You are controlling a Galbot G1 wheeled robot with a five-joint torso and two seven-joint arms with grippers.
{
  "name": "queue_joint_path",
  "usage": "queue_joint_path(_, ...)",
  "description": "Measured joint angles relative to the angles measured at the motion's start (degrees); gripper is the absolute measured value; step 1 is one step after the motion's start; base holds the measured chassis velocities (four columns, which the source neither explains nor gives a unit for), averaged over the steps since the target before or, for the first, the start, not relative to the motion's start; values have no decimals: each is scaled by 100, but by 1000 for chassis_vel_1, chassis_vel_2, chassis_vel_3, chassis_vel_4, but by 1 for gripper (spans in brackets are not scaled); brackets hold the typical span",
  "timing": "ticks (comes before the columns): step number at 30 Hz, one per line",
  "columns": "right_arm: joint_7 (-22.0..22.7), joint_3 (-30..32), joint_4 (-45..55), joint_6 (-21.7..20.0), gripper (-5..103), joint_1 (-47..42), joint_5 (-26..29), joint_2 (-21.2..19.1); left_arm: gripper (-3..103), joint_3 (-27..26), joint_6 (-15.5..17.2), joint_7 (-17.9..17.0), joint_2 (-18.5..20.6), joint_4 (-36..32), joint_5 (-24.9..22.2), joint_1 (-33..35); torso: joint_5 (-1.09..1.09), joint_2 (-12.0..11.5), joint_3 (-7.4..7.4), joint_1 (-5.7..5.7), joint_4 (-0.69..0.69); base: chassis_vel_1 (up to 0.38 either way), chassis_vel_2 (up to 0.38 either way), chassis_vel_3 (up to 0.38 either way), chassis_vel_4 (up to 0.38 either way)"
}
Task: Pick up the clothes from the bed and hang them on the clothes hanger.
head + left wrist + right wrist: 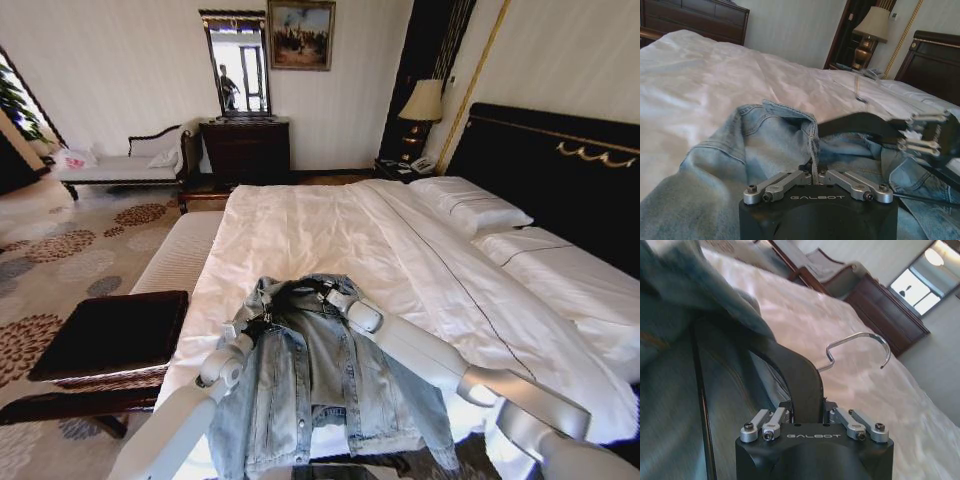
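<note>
The light-blue denim clothes (320,390) lie front-up at the foot of the bed (330,230), collar toward the far wall. A black clothes hanger (800,375) with a silver hook (860,347) sits inside the collar opening. My right gripper (809,412) is shut on the hanger's thick black shoulder, just below the hook; it shows at the collar (325,293). My left gripper (816,176) is shut on the jacket's front edge near the collar, pinching a seam of denim; it reaches the garment's right shoulder (258,322). Denim hides most of the hanger.
A dark square stool (115,335) stands at the bed's left corner, with a pale bench (180,250) along that side. A dark dresser (247,150) and a chaise (120,165) line the far wall. The black headboard (560,170) and a lamp (422,105) are on the right.
</note>
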Motion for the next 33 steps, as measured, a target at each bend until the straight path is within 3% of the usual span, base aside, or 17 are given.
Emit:
queue_joint_path(11,26,-351,-286,108,28,208,-87,689,1,72,12,-18,-61,9,17,0,-1,0,0,0,-2,0,0,0,0)
queue_joint_path(24,70,-382,-631,260,28,239,-158,1009,-1,42,19,-35,-99,146,69,-7,1,0,0,0,0,0,0,0,0)
queue_joint_path(26,74,-355,-600,305,28,207,-155,927,9,1,37,-48,-86,147,95,28,2,0,0,0,3,0,0,0,0)
queue_joint_path(29,76,-319,-588,342,28,174,-158,883,14,-23,51,-58,-60,104,115,57,2,0,0,0,3,0,0,0,0)
queue_joint_path(32,78,-239,-564,393,28,104,-164,832,30,-67,52,-135,16,-22,239,114,2,0,1,0,1,0,0,0,0)
queue_joint_path(33,78,-239,-564,393,28,104,-164,832,30,-67,52,-135,16,-22,239,114,2,0,1,0,1,0,0,0,0)
